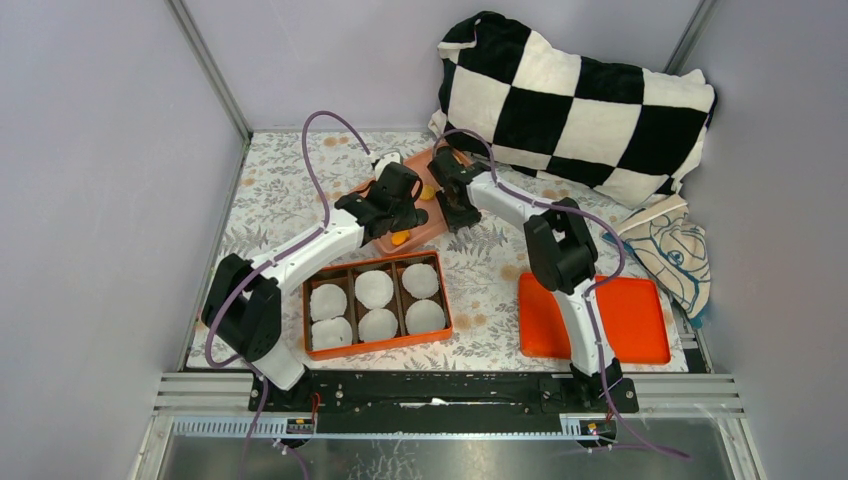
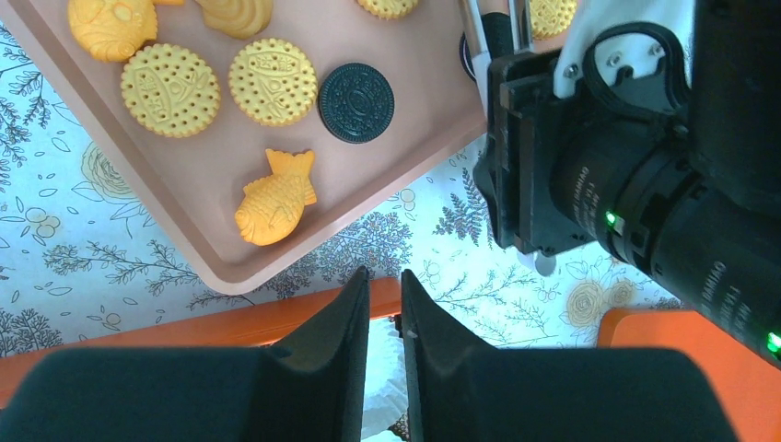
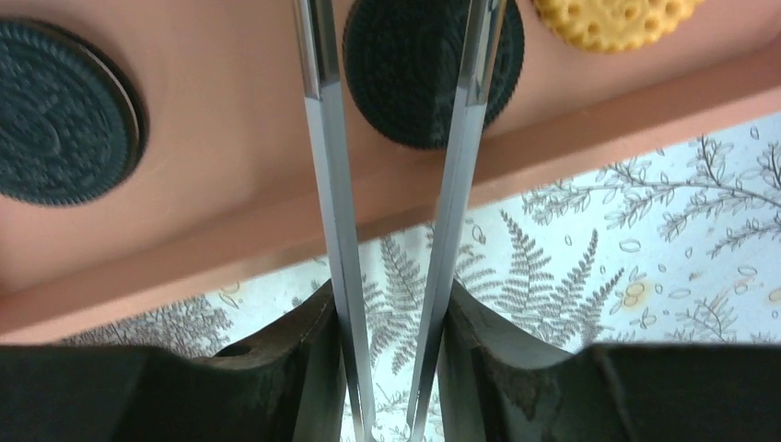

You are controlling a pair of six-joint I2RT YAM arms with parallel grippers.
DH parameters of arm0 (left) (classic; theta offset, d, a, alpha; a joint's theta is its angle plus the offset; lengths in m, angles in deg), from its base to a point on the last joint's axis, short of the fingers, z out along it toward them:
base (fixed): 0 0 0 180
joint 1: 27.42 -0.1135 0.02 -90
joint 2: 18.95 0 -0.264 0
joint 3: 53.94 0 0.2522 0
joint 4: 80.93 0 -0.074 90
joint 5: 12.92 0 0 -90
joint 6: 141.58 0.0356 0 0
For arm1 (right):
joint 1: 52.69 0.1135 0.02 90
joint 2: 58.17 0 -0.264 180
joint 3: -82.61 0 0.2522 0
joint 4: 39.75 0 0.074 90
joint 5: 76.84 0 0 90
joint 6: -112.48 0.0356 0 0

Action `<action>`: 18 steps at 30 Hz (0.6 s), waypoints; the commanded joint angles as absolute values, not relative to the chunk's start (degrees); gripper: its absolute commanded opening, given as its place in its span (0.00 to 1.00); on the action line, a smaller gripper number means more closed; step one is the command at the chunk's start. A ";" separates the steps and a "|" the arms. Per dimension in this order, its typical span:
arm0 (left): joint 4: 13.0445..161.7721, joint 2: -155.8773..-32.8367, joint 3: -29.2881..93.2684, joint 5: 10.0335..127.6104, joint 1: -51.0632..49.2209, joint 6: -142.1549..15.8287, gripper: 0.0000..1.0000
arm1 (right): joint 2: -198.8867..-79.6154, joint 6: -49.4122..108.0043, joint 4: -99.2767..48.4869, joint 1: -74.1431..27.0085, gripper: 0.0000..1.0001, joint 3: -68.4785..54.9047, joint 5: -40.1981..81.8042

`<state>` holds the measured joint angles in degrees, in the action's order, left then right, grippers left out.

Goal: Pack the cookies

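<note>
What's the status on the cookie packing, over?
Left gripper shut, empty, off the pink tray. Right gripper blades straddle a black cookie, grip unconfirmed. Box holds only white liners. Nothing blocking.

From above, my left end effector and its arm cover much of the pink tray, so most cookies there are hidden. In my right wrist view, my metal fingers cross a dark cookie, whose top the edge cuts off; their tips run out of frame.
</note>
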<state>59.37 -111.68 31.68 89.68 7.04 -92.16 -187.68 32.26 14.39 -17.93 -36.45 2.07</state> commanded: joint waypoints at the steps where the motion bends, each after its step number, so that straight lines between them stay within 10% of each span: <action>1: 60.61 -111.47 30.89 90.32 6.81 -91.41 0.22 | -178.76 32.27 17.35 -18.15 0.39 -34.74 0.88; 18: 60.10 -108.97 30.53 90.72 6.67 -90.10 0.22 | -169.05 30.30 22.04 -18.12 0.42 -36.39 2.78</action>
<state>59.37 -111.20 31.63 89.71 6.97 -91.66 -172.41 31.08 22.22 -17.93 -36.51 1.70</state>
